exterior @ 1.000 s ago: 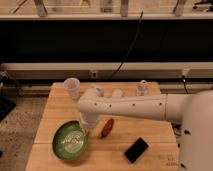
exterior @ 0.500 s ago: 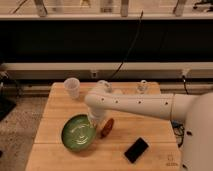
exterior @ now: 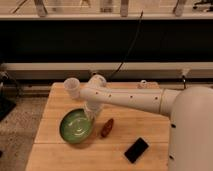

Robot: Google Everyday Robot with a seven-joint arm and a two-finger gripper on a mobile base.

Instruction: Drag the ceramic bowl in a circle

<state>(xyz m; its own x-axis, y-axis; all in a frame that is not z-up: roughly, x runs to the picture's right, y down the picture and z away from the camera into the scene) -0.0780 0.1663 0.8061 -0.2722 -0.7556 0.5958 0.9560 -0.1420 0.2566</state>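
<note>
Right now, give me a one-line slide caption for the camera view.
Robot's gripper at the ceramic bowl's right rim on a wooden table.

On the table [exterior: 55, 150], the ceramic bowl [exterior: 76, 126] sat with the gripper [exterior: 90, 118] at its 2 o'clock rim, the cup [exterior: 71, 86] at 12, a brown object [exterior: 107, 128] at 3, a phone [exterior: 136, 150] at 4

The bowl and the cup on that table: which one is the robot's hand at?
The green ceramic bowl. The gripper sits at its right rim, while the small white cup stands apart near the table's back edge.
</note>
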